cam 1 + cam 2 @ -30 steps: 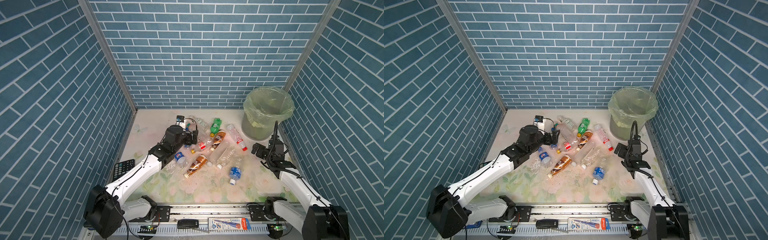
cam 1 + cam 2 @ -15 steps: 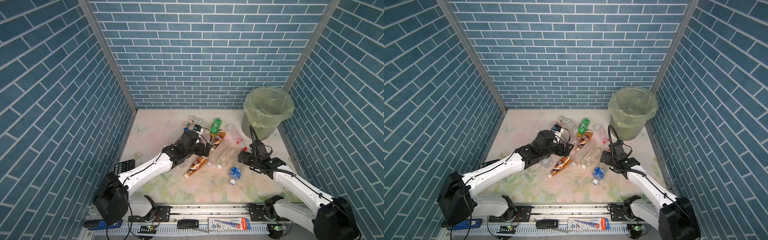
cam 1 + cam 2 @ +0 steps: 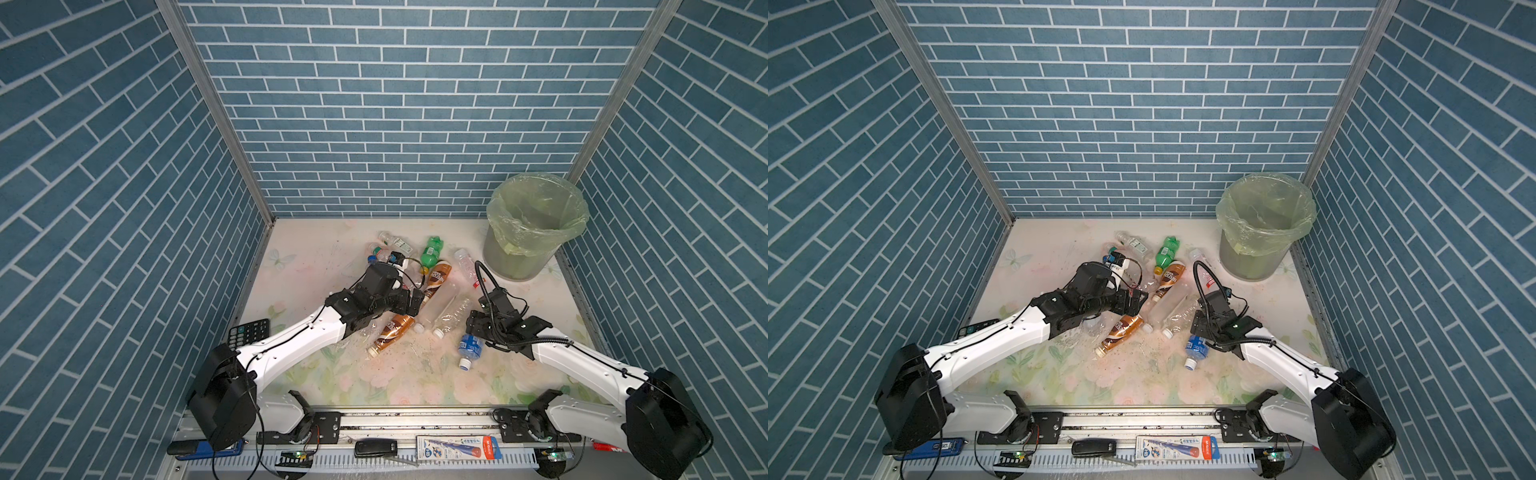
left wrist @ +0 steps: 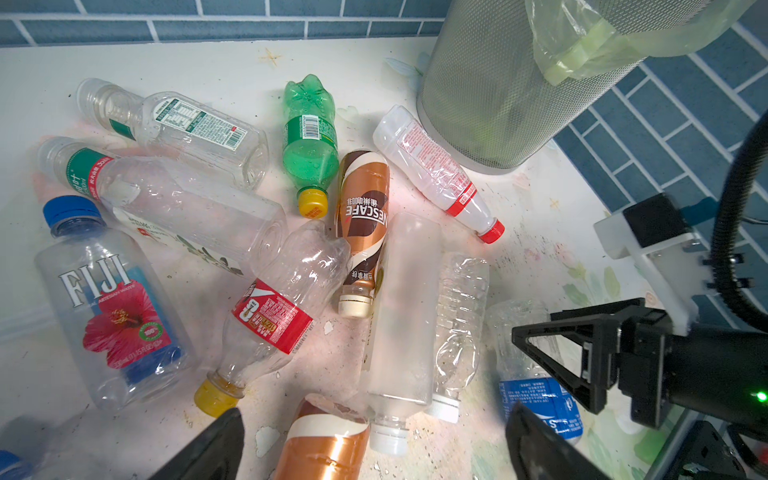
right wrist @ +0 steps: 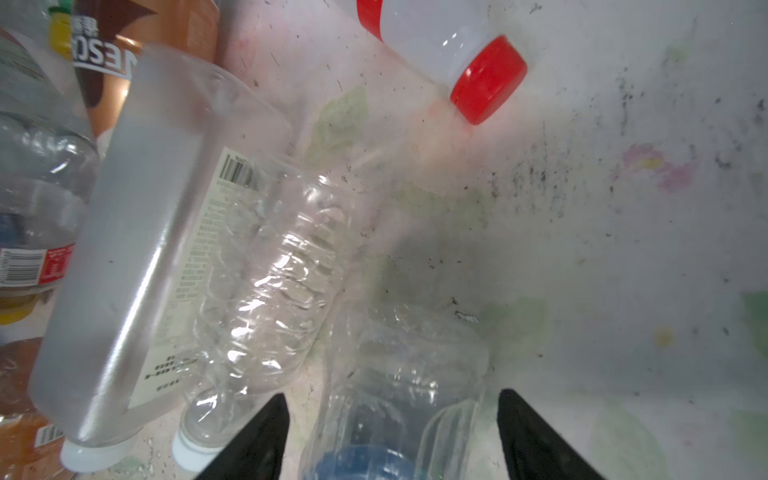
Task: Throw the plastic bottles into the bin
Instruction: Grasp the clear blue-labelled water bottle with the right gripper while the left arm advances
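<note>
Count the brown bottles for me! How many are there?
2. One brown bottle lies mid-pile, beside the green bottle. The other brown bottle lies nearer the front of the pile. More could hide under the left arm.

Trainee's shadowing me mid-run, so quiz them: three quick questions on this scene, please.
1. True or false: the bin lies on its side.
2. The right end effector has its jaws either side of which bottle? A red-capped, B blue-label, C brown.
3. What colour is the cap of the green bottle?
Key: 1 false, it stands upright; 2 B, the blue-label bottle; 3 yellow.
</note>
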Tool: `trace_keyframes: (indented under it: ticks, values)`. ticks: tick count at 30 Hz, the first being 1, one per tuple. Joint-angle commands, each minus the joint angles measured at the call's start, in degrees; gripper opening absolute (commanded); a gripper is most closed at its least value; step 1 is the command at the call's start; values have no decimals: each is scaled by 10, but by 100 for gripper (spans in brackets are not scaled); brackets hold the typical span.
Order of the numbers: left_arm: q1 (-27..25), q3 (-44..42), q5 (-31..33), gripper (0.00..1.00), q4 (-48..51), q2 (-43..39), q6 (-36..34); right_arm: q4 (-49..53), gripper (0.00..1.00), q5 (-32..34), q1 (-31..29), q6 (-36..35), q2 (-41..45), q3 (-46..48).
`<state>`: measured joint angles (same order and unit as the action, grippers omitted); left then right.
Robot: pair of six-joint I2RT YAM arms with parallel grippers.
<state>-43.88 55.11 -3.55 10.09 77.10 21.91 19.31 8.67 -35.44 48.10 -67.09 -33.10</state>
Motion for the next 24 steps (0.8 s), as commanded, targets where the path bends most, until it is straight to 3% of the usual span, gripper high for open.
trace_keyframes:
  ticks: [1, 9, 17, 24]
  values:
    - [-5, 11, -10, 99, 8, 10, 1, -15, 78, 16, -6, 31, -12, 17]
    - [-6, 17, -16, 99, 5, 16, 7, -36, 69, 17, -7, 42, -19, 40]
    - [-13, 15, -22, 99, -3, 12, 23, -42, 47, 20, -7, 45, -4, 51]
    - [-24, 7, 8, 99, -33, -1, 27, 14, 40, 34, -7, -10, 24, 1]
